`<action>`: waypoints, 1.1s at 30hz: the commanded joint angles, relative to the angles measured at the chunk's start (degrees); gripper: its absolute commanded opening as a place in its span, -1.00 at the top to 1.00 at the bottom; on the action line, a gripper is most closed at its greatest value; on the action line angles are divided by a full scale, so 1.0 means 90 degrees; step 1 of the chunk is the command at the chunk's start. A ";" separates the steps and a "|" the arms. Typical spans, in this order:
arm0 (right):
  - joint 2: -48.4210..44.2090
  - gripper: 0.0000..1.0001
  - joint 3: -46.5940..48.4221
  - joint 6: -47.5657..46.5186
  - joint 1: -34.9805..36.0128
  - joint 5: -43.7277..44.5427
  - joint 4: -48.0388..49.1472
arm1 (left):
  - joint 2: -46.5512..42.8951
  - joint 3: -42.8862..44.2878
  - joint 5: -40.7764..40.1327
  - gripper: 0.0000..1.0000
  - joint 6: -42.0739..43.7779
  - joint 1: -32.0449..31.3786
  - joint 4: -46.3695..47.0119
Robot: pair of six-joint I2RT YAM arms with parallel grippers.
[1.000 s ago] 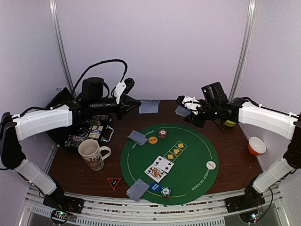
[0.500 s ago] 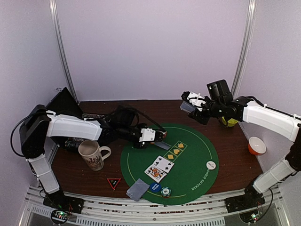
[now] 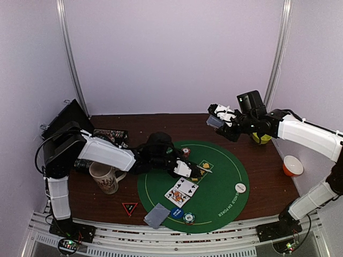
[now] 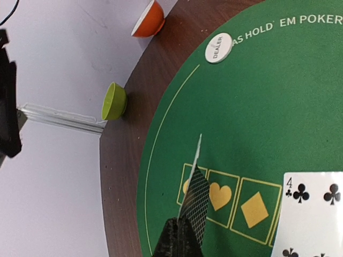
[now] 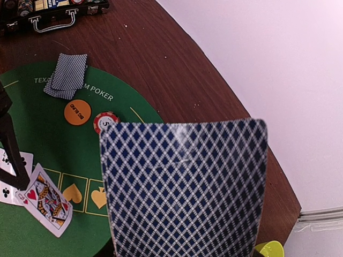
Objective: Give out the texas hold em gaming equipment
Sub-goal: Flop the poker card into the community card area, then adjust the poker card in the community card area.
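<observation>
My left gripper (image 3: 192,169) is shut on a blue-backed card (image 3: 204,168), held low over the yellow suit boxes on the green poker mat (image 3: 225,209). The left wrist view shows that card edge-on (image 4: 196,195). My right gripper (image 3: 220,121) is shut on another blue-backed card (image 5: 185,187), high over the table's back right. Its fingers are hidden behind the card. On the mat lie face-up cards (image 3: 182,190), a face-down pair (image 3: 157,215), a blue button (image 3: 177,213), a teal chip stack (image 3: 188,217), a white dealer button (image 3: 240,188), a red chip stack (image 5: 105,121), an orange button (image 5: 77,112) and another face-down pair (image 5: 67,83).
A patterned mug (image 3: 104,177) stands left of the mat beside my left arm. A black chip case (image 3: 110,135) lies at the back left. A yellow bowl (image 3: 261,138) and an orange bowl (image 3: 292,165) sit at the right. A red triangle (image 3: 129,208) lies near the front edge.
My left arm has swung from the back left down across the mat with a card, reaching the suit boxes. My right gripper has barely moved, still holding its card.
</observation>
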 commanded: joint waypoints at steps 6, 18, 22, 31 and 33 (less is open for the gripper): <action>-0.0193 0.08 -0.0057 0.0015 -0.0041 -0.0057 -0.0018 | 0.0398 -0.0005 -0.0181 1.00 0.0524 -0.0408 -0.0124; -0.0266 0.08 -0.0103 -0.0025 -0.0041 -0.0134 -0.0007 | -0.0144 -0.0163 -0.0442 -0.07 -0.0089 -0.0559 -0.0496; -0.0295 0.08 -0.0125 -0.0034 -0.0041 -0.0119 0.0003 | -0.0330 0.0427 -0.0385 -0.26 -0.1571 -0.0558 -0.1120; -0.0250 0.08 -0.0007 0.0162 -0.0161 0.0173 -0.0115 | 0.0493 0.2515 0.0023 -0.40 -0.6879 -0.0564 -0.3344; -0.0237 0.08 -0.0013 0.0188 -0.0201 0.0188 -0.0095 | 0.0366 0.2149 0.0089 -0.52 -0.7302 -0.0590 -0.2950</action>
